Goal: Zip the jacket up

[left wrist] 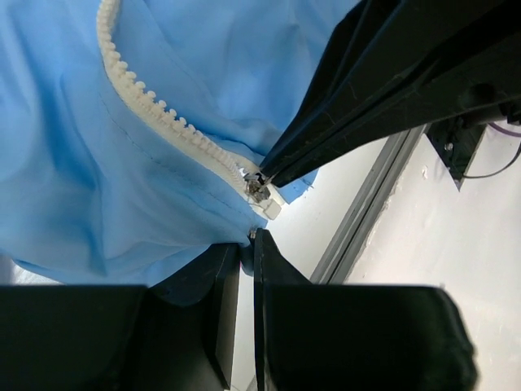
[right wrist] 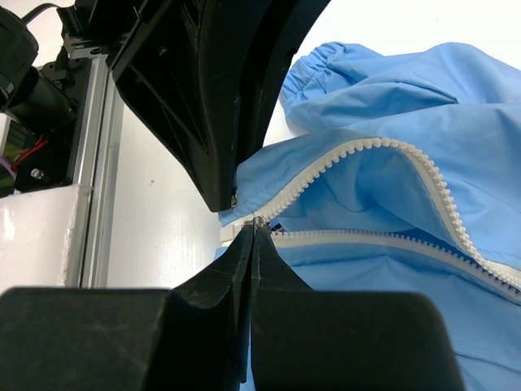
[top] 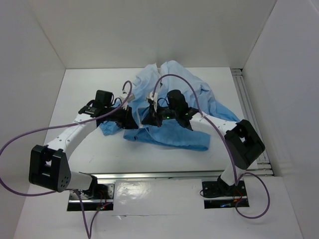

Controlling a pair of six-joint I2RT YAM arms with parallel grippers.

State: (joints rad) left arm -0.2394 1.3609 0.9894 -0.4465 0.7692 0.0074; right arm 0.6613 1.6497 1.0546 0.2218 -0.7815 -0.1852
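Note:
The light-blue jacket (top: 179,134) lies crumpled mid-table. Its white zipper teeth (left wrist: 155,106) run down to a small metal slider (left wrist: 259,191) at the bottom end. My left gripper (top: 133,118) is shut on the jacket's lower edge just beside that end (left wrist: 247,239). My right gripper (top: 149,119) meets it from the other side and is shut on the slider's pull (right wrist: 255,226). In the right wrist view the two zipper strips (right wrist: 366,147) spread apart to the right. A gathered cuff (right wrist: 326,57) shows behind them.
An aluminium rail (top: 164,175) runs along the table's near edge, well short of both grippers. Another rail (top: 249,109) lines the right side. White walls enclose the table. Purple cables (top: 174,77) arc over the arms.

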